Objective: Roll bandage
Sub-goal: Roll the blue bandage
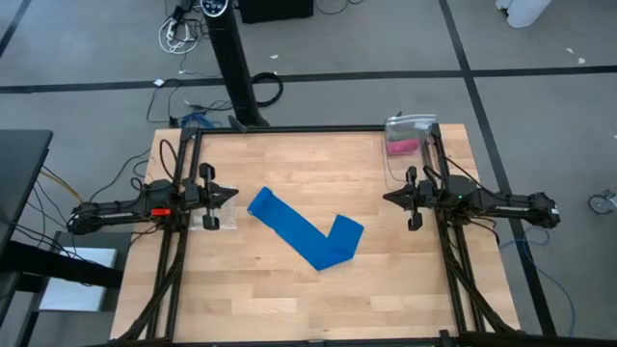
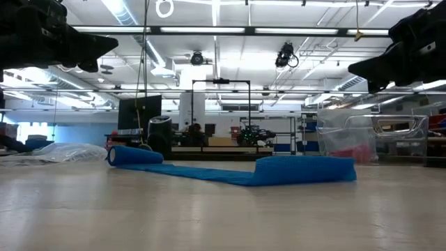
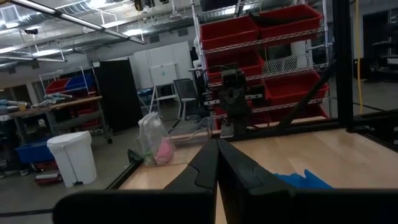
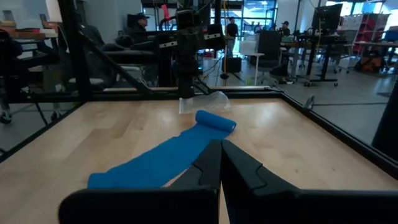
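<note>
A blue bandage [image 1: 307,231] lies on the wooden table. Its far-left end is rolled up into a small roll [image 1: 260,203], and its near-right end is folded back over itself [image 1: 345,236]. It also shows in the low view [image 2: 237,170] and the right wrist view [image 4: 168,155]. My left gripper [image 1: 234,196] is shut and empty above the table, left of the roll. My right gripper [image 1: 387,199] is shut and empty at the table's right side, clear of the bandage.
A clear plastic bag with something pink inside [image 1: 405,140] sits at the table's far right corner. A small clear bag [image 1: 214,217] lies on the table under my left gripper. A black frame [image 1: 289,130] runs around the table's edges.
</note>
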### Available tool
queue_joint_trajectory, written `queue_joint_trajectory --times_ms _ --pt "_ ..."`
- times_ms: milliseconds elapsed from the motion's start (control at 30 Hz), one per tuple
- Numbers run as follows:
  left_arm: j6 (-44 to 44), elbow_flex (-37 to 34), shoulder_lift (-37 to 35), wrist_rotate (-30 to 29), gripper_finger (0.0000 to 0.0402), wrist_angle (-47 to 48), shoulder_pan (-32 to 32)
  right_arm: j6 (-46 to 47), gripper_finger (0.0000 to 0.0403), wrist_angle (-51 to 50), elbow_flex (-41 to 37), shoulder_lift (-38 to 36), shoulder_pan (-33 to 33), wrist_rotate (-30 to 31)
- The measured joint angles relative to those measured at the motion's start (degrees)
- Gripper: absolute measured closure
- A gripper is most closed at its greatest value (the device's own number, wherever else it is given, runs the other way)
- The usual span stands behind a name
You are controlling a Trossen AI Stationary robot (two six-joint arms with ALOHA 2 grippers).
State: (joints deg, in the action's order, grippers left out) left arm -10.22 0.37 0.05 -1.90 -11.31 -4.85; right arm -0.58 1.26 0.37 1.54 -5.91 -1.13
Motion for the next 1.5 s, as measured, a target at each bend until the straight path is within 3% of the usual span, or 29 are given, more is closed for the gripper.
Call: queue_joint_trajectory --times_ms 167,300,433,733,1033,1200,1500 --pt "0.00 0.01 0.00 0.00 0.0387 -0.11 0.00 0.29 0.0394 3.31 0.01 -0.02 0.04 -0.02" --pt "0.18 -0.01 0.00 -0.01 0.0387 -0.59 0.01 9.93 0.0396 8.22 -0.01 0.02 0.20 0.58" --pt "0.33 -0.01 0.00 0.01 0.0387 -1.05 -0.01 7.81 0.0396 16.02 -0.01 0.10 0.15 1.54" --pt "0.35 0.00 0.00 0.01 0.0387 -1.33 0.01 6.15 0.0396 16.97 -0.01 4.31 1.44 -2.02" --pt "0.37 -0.01 -0.01 -0.01 0.0387 -1.78 0.00 -0.67 0.0399 22.49 -0.01 17.56 3.06 -3.62" --pt "0.38 0.00 0.00 0.00 0.0387 -3.04 0.00 2.97 0.0393 26.05 1.94 27.59 5.62 -3.66" --pt "1.00 -0.01 -0.04 0.10 0.0387 -6.16 -0.01 10.60 0.0320 26.09 7.48 48.47 9.03 5.31"
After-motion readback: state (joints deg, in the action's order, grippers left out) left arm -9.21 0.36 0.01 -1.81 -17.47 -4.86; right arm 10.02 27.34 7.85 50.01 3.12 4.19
